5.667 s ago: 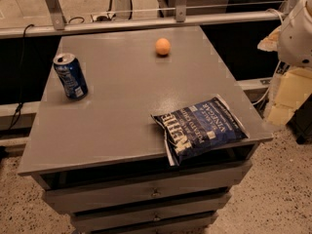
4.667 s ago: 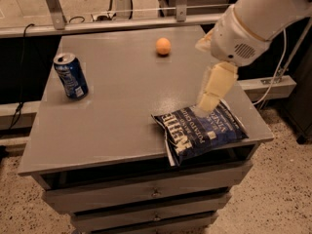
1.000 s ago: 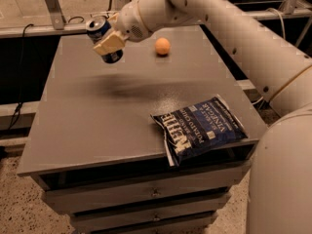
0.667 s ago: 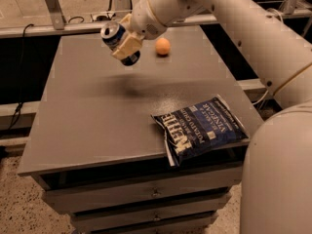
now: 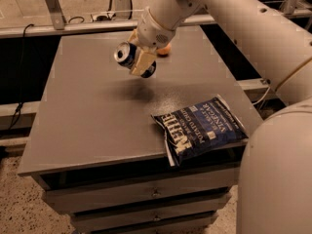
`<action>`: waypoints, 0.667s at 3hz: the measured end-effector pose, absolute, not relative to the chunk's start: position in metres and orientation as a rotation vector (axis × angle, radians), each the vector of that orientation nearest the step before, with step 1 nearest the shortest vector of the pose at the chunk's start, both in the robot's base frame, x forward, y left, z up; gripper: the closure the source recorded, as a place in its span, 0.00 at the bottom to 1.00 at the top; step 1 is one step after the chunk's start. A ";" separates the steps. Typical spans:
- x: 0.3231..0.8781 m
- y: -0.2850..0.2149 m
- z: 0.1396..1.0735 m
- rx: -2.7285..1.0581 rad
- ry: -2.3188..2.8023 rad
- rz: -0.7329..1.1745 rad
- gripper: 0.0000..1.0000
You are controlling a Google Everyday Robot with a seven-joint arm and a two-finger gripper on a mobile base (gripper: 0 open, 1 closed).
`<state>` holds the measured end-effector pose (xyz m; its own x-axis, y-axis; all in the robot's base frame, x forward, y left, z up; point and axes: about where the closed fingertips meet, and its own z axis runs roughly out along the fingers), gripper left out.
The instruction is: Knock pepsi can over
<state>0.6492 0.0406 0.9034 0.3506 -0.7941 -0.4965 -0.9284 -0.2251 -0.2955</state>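
Over the last few seconds, the gripper [image 5: 140,65] has carried the pepsi can [image 5: 127,56] from the far left of the cabinet top [image 5: 92,116] in toward its middle. A few seconds back that can stood upright near the 9 o'clock edge; now it hangs in the air, tipped hard over, with its shadow lying on the grey surface beneath it.

The gripper is clenched on the can. One beige finger crosses the can's near side, the silver top rim pokes out toward 10 o'clock of the gripper, and the dark base shows toward 4 o'clock. The can touches nothing but the fingers.

The main risk, as I judge it, is the release. Dropped from this height on its side, a round can is likely to bounce and roll, and the flat top has no lip to stop it going over an edge to the floor. A roll toward 1 o'clock could strike the orange ball [image 5: 165,50] just beyond the wrist and send it off too. A roll toward 4 o'clock would run into the Kettle chip bag [image 5: 202,128], which already overhangs the front right corner. Lowering the can close to the surface before letting go would cut all three chances.
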 end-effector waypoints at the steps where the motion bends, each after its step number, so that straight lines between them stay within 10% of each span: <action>1: 0.638 0.045 0.888 -2.169 1.482 0.289 0.61; 2: 0.628 0.051 0.875 -2.226 1.475 0.283 0.38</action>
